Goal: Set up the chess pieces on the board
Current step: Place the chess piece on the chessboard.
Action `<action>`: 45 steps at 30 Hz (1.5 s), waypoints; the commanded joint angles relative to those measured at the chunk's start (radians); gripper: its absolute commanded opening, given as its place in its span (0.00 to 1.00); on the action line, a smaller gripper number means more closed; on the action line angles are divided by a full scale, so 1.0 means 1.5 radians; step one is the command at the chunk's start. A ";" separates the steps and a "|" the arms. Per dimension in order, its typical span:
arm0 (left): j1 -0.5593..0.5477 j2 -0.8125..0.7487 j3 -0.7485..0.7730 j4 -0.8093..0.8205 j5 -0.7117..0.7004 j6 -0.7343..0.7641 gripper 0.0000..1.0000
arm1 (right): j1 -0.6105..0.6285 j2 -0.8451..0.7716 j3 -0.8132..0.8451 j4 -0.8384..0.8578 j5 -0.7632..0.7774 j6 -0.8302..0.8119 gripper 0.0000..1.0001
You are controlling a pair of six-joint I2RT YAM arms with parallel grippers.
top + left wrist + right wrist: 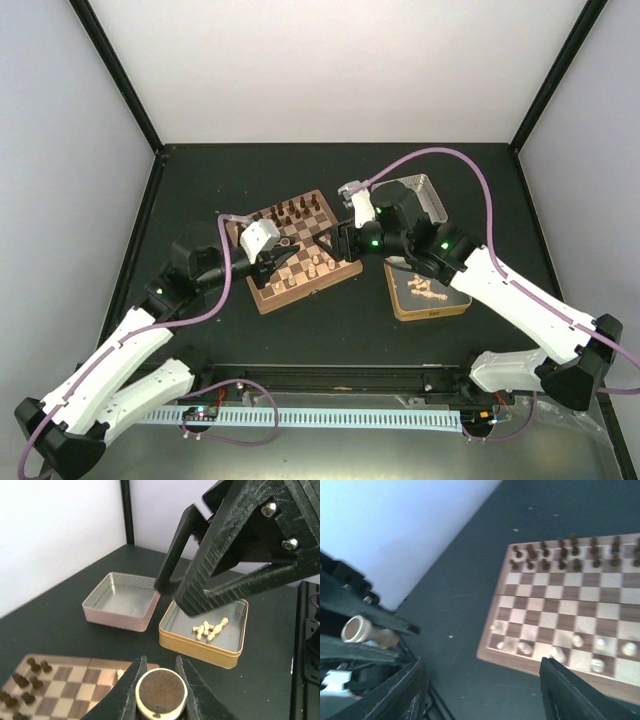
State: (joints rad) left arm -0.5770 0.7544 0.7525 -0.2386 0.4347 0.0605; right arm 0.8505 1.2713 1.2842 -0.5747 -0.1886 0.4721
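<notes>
The left gripper (160, 669) is clamped on one pale chess piece (161, 694) above the board (285, 290) in the middle of the worktop (200, 330). The right gripper (485, 692), fingers (572, 692) wide apart, hangs close by at the board's right edge.

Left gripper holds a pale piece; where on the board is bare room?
The board is bare across its middle rows, between the dark pieces and the pale chess pieces. The far rows are packed; near rows have many gaps.
</notes>
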 commanded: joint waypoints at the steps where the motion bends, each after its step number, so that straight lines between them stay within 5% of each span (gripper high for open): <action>1: 0.000 0.030 0.079 -0.078 0.089 0.147 0.02 | 0.000 -0.025 -0.023 0.066 -0.127 -0.010 0.62; 6: 0.001 0.053 0.093 -0.100 0.114 0.233 0.02 | 0.000 -0.031 -0.023 0.109 -0.187 0.020 0.60; 14: -0.009 0.108 0.131 -0.123 0.025 0.307 0.02 | 0.001 -0.012 -0.003 0.071 -0.168 0.031 0.52; 26: -0.046 0.158 0.131 -0.102 -0.067 0.370 0.02 | 0.003 0.063 0.018 0.062 -0.161 0.096 0.40; 45: -0.118 0.176 0.099 -0.012 -0.155 0.407 0.04 | 0.001 0.096 -0.024 0.092 -0.147 0.146 0.34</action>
State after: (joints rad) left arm -0.7052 1.0000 0.8890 -0.3668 0.1951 0.6380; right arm 0.8501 1.3884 1.2652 -0.4355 -0.4274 0.6865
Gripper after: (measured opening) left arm 0.149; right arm 0.368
